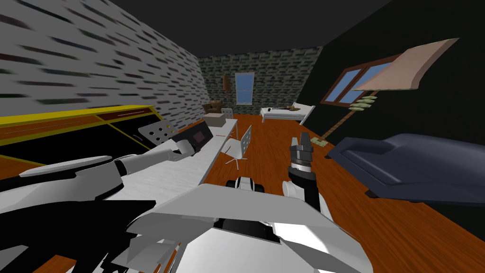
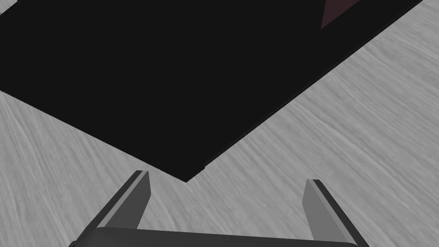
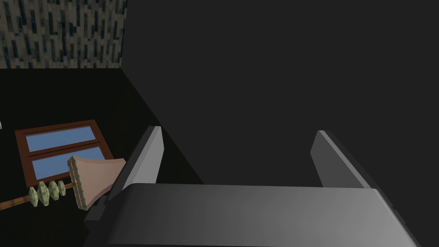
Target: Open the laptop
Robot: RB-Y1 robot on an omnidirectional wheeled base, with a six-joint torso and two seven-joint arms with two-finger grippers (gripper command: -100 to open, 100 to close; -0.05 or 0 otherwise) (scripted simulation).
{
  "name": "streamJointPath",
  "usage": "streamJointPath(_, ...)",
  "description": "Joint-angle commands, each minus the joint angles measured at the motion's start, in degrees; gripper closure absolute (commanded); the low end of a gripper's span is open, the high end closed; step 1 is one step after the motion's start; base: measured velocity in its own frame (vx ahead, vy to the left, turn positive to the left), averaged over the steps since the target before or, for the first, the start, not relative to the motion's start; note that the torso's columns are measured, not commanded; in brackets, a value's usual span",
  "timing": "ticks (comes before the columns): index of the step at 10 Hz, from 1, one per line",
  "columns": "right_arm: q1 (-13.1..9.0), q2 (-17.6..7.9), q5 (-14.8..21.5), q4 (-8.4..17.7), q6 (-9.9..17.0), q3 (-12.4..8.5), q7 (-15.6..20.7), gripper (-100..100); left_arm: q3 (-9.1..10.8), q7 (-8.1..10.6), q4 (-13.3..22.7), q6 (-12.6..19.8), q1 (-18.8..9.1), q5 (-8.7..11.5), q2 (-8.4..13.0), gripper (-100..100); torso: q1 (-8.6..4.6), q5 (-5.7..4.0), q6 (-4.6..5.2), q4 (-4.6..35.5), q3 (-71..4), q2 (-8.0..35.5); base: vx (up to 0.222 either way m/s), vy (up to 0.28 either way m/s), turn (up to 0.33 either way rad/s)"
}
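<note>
Grey desk (image 2: 364, 128) holds black laptop (image 2: 171, 77), left claw (image 2: 227, 178) spread.

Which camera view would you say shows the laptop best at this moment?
The head view: it gives the dark laptop's overall shape on the white desk, beside the left gripper. The left wrist view gives just one black corner of it, ahead of the open fingers. The right wrist view faces away from the desk.
</note>
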Motion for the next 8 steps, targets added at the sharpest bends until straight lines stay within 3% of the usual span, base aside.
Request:
streamJointPath(1,0.0,0.0,0.0,0.0,0.0,0.0,0.0,0,-3.0,-1.03,0.56,-2.17,-1.66,-4.64,1.43,-100,0.01,-0.02,0.01,0.02,0.0,0.0,0.005,-0.008,-0.009)
streamJointPath(2,0.0,0.0,0.0,0.0,0.0,0.0,0.0,0,-4.45,-1.03,0.56,-2.17,-1.66,-6.05,1.43,-100,-0.02,-0.08,-0.01,0.03,-0.02,-0.02,0.011,-0.001,0.001)
streamJointPath(6,0.0,0.0,0.0,0.0,0.0,0.0,0.0,0,-4.59,-1.03,0.56,-2.17,-1.66,-11.92,1.43,-100,-0.01,-0.01,0.01,0.01,0.01,0.01,0.001,0.0,0.0)
streamJointPath(7,0.0,0.0,0.0,0.0,0.0,0.0,0.0,0,-7.5,-2.09,1.35,-4.24,-3.24,-14.1,2.74,-100,-0.04,-0.04,0.04,0.02,0.0,-0.01,0.004,-0.002,-0.01)
streamJointPath(8,0.0,0.0,0.0,0.0,0.0,0.0,0.0,0,-9.04,-2.09,1.35,-4.24,-3.24,-15.86,2.74,-100,-0.05,-0.05,0.03,0.01,-0.03,-0.04,0.009,-0.001,-0.01)
